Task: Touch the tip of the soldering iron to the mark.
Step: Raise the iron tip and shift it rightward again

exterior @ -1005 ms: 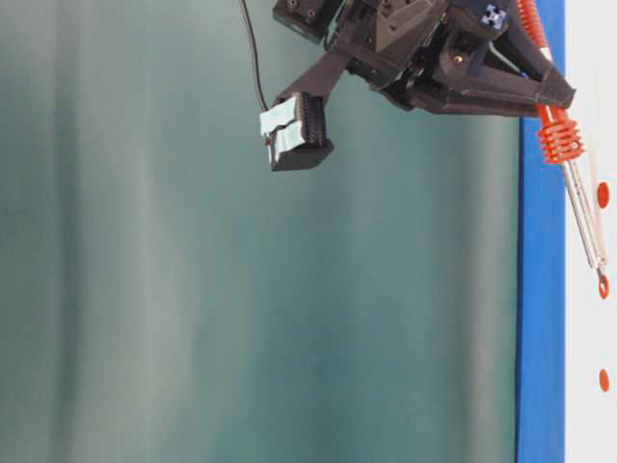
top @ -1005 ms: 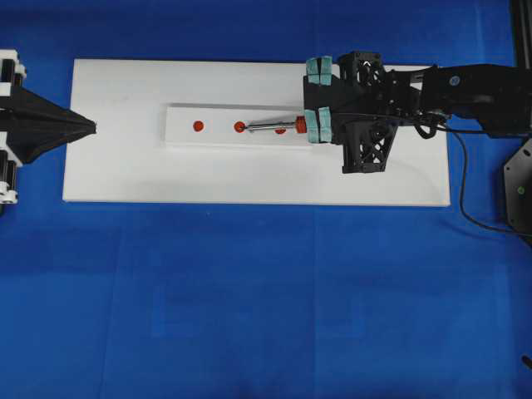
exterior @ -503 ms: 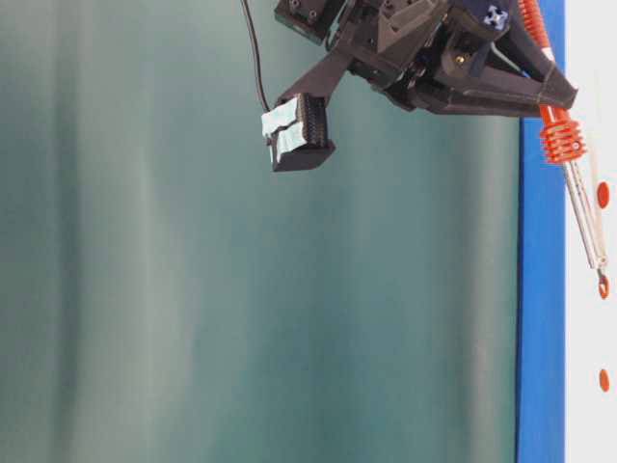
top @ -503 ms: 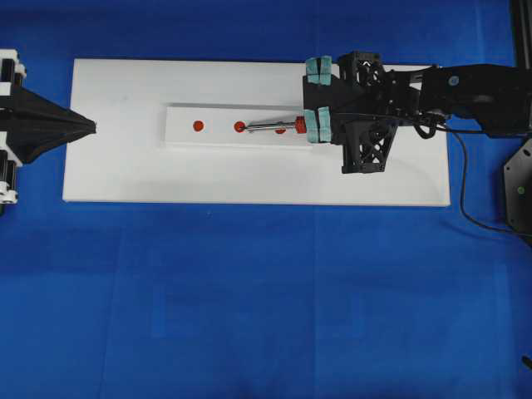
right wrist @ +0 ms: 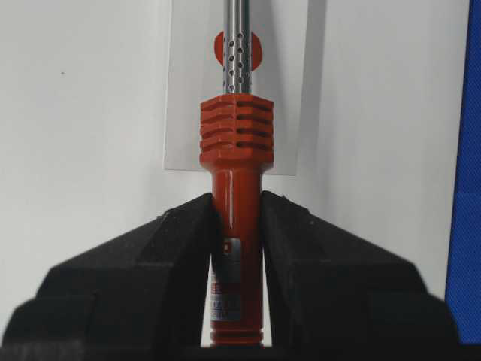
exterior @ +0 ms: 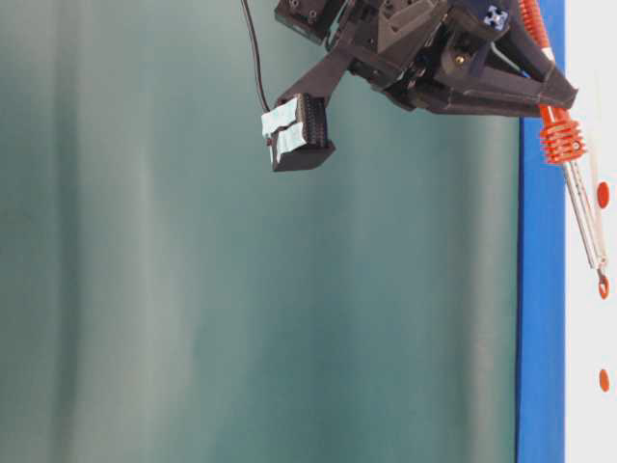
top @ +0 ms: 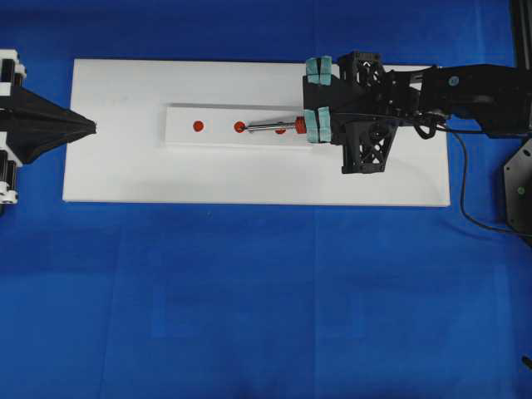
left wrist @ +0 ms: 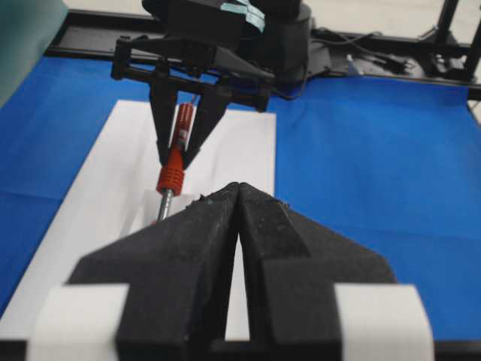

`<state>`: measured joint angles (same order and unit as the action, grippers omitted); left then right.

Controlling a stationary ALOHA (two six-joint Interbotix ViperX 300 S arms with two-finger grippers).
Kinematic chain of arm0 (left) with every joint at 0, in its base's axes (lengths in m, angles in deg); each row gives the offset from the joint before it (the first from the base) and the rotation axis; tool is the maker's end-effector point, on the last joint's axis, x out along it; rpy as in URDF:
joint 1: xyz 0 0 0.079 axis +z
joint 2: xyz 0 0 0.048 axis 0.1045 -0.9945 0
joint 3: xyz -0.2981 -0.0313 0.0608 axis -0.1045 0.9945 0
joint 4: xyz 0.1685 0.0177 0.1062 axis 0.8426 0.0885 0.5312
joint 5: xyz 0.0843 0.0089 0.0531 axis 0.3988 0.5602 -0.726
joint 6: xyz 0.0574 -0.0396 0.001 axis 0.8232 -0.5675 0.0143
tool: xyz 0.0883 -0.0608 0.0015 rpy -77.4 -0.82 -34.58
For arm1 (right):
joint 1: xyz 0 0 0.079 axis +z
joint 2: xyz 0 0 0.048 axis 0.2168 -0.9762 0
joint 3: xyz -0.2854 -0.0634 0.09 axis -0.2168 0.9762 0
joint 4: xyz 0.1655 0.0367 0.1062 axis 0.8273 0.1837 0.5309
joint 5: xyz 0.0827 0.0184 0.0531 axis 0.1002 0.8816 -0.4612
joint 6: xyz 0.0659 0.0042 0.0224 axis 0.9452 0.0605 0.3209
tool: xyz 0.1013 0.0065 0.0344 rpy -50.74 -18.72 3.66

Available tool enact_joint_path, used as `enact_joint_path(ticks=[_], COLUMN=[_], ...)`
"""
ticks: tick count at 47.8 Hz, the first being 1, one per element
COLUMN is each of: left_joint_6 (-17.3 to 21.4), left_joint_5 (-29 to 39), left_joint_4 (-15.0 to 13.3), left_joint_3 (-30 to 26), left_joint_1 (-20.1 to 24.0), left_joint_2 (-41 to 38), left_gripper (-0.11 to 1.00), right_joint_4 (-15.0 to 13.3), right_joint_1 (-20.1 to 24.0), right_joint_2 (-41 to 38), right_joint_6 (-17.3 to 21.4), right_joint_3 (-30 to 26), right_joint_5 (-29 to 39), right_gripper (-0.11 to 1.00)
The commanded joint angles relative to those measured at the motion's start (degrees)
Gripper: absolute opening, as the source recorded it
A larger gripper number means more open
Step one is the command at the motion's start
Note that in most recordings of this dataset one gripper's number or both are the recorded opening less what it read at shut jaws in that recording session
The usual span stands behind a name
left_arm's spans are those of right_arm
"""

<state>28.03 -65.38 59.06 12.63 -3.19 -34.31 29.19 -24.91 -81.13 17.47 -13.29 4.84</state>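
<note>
Right gripper jaws clamped on soldering iron handle. Wrist view cuts off the tip; overhead shows the tip at the mark, contact unclear. Left gripper jaws closed, empty, at white board edge, well apart.

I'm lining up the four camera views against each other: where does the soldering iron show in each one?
Overhead: soldering iron upper centre, held along the white strip.
Table-level: far right edge, shaft slanting down.
Left wrist: upper left of centre, beyond the shut left tool.
Right wrist: dead centre, clamped upright in the right tool.
Shared landmark: its ribbed red-orange collar.
</note>
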Motion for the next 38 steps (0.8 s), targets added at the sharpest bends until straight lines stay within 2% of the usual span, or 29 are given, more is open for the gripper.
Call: enact_joint_path(ticks=[1,29,38], left_joint_6=[-0.1,-0.1,-0.1], left_joint_5=[-0.6,-0.8,-0.8], left_joint_4=[0.0,0.0,0.0], left_joint_3=[-0.5,-0.6,-0.6], left_joint_1=[0.1,0.1,0.1], left_joint_2=[-0.2,-0.2,-0.2], left_gripper=[0.00,0.00,0.00], right_joint_4=[0.0,0.1,-0.2], right_joint_1=[0.1,0.1,0.0], right_joint_2=[0.5,0.5,2.2], right_joint_6=[0.0,0.1,-0.1], right_joint_3=[-0.5,-0.6,-2.0], right_joint_5=[-0.3,-0.2,1.8], right_gripper=[0.06,0.06,0.06])
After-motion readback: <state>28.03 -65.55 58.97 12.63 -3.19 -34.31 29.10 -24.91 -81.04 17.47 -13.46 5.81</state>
